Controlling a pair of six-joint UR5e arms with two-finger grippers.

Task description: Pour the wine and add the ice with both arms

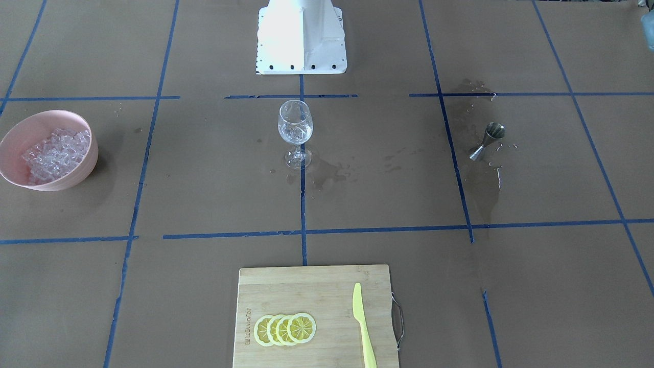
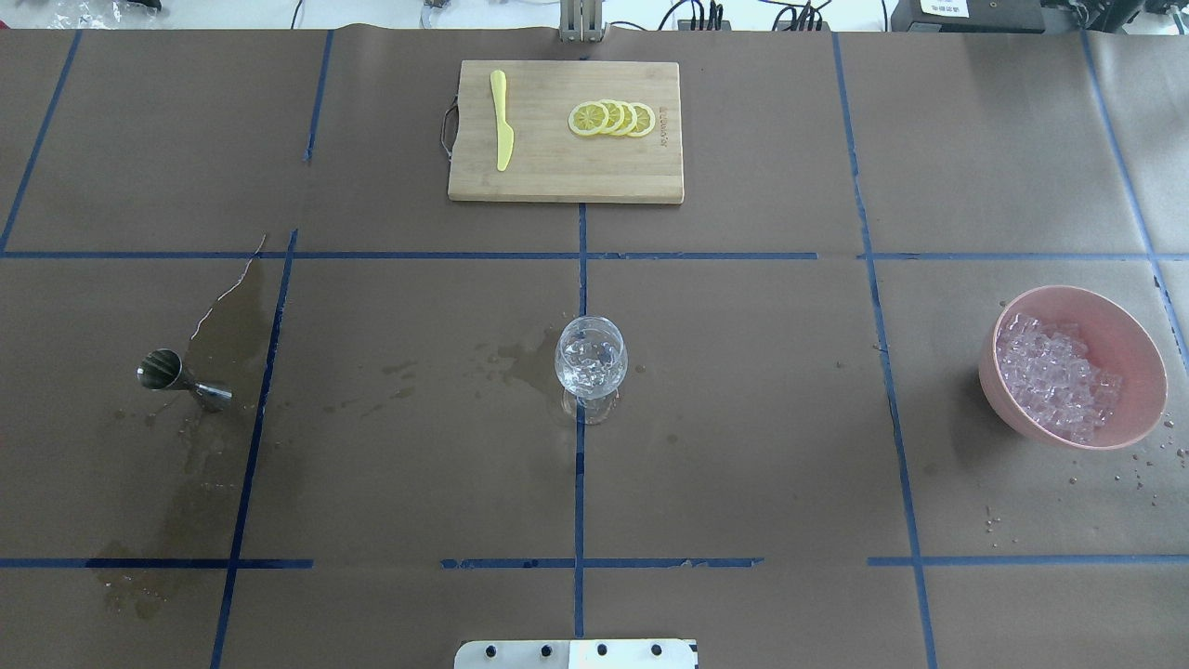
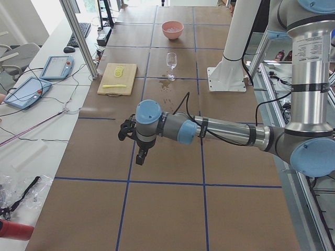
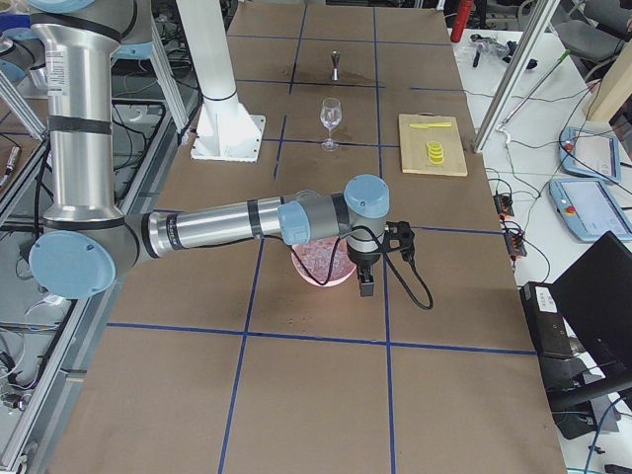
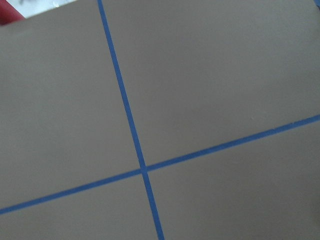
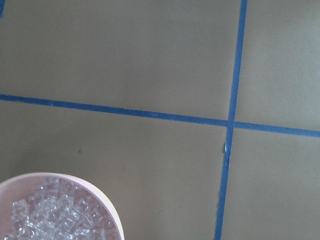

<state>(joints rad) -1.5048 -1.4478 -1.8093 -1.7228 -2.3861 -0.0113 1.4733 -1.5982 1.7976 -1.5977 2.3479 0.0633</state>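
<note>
Brown-papered table (image 2: 743,446) is carrying the ice (image 2: 1054,376) in a pink bowl (image 2: 1129,339) at 3 o'clock from the wine glass (image 2: 591,362), lying at 7 o'clock in the right wrist view, so nearer the right fingers (image 4: 366,286) (both these and the left fingers (image 3: 141,156) are parted).

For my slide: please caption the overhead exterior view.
Wine glass at centre, jigger among wet patches, pink bowl of ice.

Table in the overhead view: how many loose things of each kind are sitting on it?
Wine glass: 1
Pink bowl with ice: 1
Metal jigger: 1
Cutting board: 1
Yellow knife: 1
Lemon slices: 4
Total: 9
</note>
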